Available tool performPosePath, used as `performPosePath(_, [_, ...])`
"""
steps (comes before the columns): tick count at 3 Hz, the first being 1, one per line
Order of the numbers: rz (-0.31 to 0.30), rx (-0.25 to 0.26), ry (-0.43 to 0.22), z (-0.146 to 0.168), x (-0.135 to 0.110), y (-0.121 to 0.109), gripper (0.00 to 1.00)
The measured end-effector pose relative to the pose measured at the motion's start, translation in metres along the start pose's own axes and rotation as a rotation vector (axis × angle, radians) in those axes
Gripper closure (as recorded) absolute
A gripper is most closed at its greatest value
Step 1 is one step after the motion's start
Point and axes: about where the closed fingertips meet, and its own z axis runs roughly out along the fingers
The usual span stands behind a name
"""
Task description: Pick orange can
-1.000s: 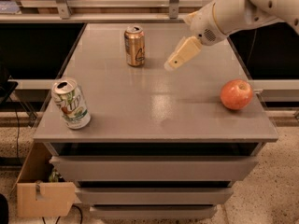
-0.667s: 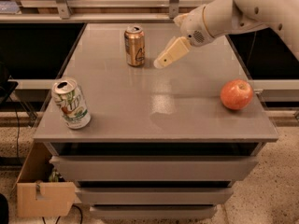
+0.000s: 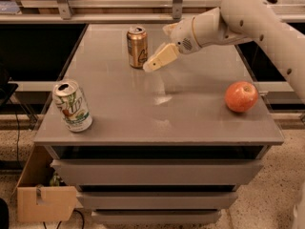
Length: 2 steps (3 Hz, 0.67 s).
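My gripper (image 3: 153,65) hovers over the grey table top (image 3: 157,123), just right of the small golden-orange metal drink can w/ silver top (image 3: 137,46). Tip is v. near it; touching or not, can't tell. Can stands upright at table's back, centre-left. Gripper's fully open; nothing seen in its hold. White-and-green can (image 3: 72,106) front left, round orange-red apple (image 3: 241,96) on the right.

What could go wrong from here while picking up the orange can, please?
The claw hovers just beside the upright orange can; a sideways nudge could tip it or push it toward the far edge of the table. A grip landing off-centre on the can's rounded side might slip.
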Motion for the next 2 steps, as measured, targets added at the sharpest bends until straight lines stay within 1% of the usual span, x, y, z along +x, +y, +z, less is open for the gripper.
performPosePath(1, [0.04,-0.024,-0.045,0.023,0.004,0.001,0.0])
performPosePath(2, [0.066,-0.03,-0.08,0.037,0.005,-0.002,0.0])
